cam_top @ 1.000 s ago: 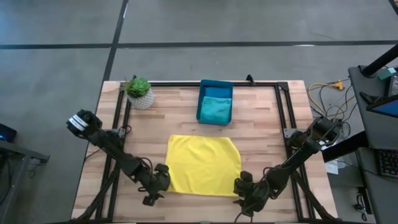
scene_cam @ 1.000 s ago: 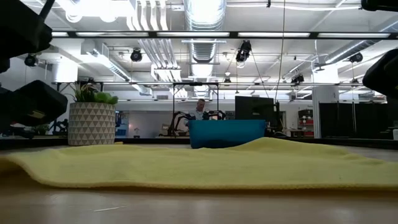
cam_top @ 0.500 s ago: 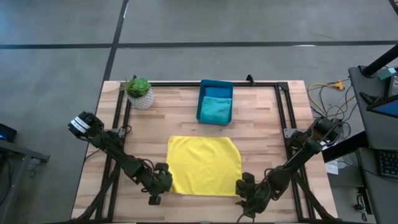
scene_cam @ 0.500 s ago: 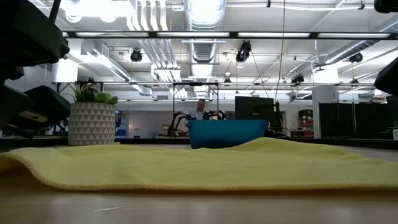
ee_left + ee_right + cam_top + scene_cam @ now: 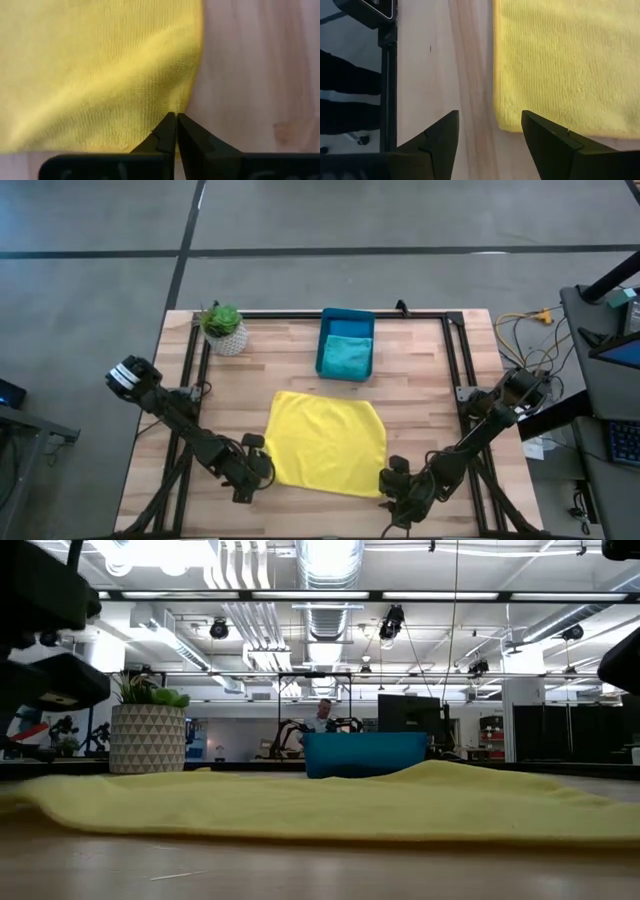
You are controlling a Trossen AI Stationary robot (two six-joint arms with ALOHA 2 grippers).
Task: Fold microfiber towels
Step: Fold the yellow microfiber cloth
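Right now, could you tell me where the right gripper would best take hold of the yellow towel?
Probably at its near right corner. The yellow towel lies flat on the table, so only an edge gives purchase. The right gripper sits open just outside that corner; coming in low from the near side should pinch it, mirroring the left gripper, shut at the near left corner.

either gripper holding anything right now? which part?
Left gripper is shut on the yellow towel, pinching its near left corner. Right gripper is open at the near right corner, holding nothing.
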